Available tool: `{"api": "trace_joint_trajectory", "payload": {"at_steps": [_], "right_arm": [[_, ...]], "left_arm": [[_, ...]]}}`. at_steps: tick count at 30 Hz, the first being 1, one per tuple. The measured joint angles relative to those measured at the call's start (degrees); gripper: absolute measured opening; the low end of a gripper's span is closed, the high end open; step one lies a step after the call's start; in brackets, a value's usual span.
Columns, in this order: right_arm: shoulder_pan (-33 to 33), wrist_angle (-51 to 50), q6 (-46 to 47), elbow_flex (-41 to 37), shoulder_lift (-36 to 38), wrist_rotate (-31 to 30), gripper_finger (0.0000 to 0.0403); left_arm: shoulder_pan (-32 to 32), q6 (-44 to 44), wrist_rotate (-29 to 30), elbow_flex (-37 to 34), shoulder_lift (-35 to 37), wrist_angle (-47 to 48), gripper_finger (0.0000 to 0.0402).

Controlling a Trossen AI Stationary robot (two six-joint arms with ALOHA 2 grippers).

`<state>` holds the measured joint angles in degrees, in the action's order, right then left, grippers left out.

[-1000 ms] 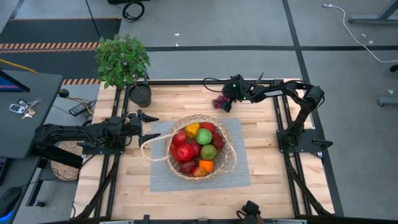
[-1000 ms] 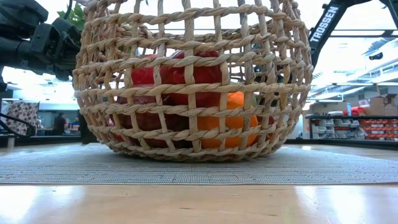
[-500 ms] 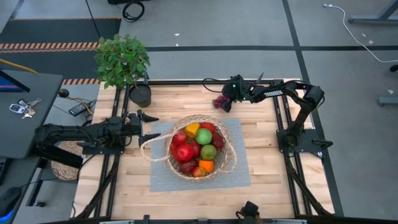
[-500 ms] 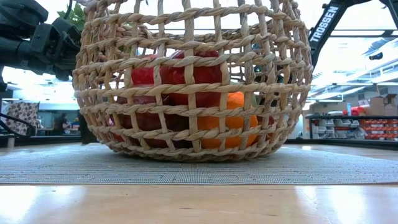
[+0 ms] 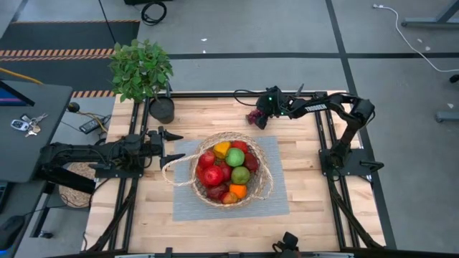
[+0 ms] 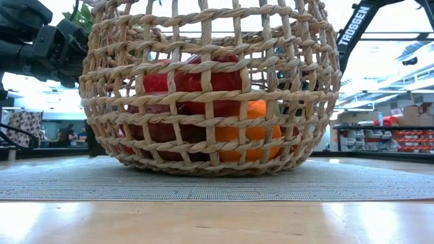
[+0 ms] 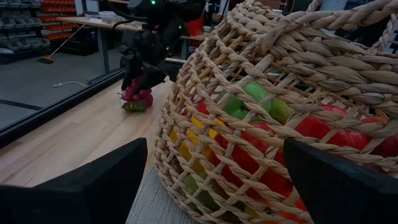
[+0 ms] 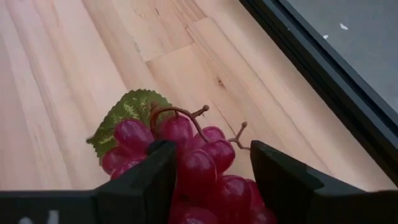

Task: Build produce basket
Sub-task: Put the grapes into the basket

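The tan wicker basket stands on a grey mat at the table's middle, holding red, green, yellow and orange produce. It fills the low view. A purple grape bunch with a green leaf lies on the wood near the far edge. My right gripper is closed on the grapes, its fingers on either side of the bunch. My left gripper is open and empty, level, just left of the basket. My right gripper comes down at a slant from the table's right onto the grape bunch, one finger on each side of the bunch's stem end. The bunch lies on the wood. The fingers touch the grapes.
A potted leafy plant stands at the table's far left corner. The basket's looped handle sticks out to the left, close to my left gripper. Bare wood lies along the near edge.
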<state>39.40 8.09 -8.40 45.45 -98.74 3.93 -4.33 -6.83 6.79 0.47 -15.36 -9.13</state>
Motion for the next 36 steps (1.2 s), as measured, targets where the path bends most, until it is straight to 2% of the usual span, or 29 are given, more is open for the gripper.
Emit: {"api": "trace_joint_trajectory", "payload": {"at_steps": [5, 14, 20, 23, 26, 32, 36], "right_arm": [[0.1, -1.0, 0.9, -0.2, 3.4, -0.1, 0.0208], [-0.4, -1.1, 2.4, -0.1, 13.9, 0.7, 0.0208], [-1.5, -7.0, -2.2, -0.2, 15.0, 0.2, 0.0216], [-1.3, -7.3, -7.5, -1.1, 14.0, 1.0, 0.0236], [-0.6, -7.4, -11.9, -1.0, 13.4, 2.1, 0.0272], [1.8, -13.0, -12.3, 3.1, 12.9, 9.3, 0.0360], [2.7, -16.6, -15.2, 5.7, 10.3, 10.6, 0.0395]], "left_arm": [[0.0, 0.0, 0.0, 0.0, 0.0, 0.0, 0.0382], [0.0, 0.0, 0.0, 0.0, 0.0, 0.0, 0.0382], [0.0, 0.0, 0.0, 0.0, 0.0, 0.0, 0.0382], [0.0, 0.0, 0.0, 0.0, 0.0, 0.0, 0.0382], [0.0, 0.0, 0.0, 0.0, 0.0, 0.0, 0.0382], [0.0, 0.0, 0.0, 0.0, 0.0, 0.0, 0.0382], [0.0, 0.0, 0.0, 0.0, 0.0, 0.0, 0.0382]]}}
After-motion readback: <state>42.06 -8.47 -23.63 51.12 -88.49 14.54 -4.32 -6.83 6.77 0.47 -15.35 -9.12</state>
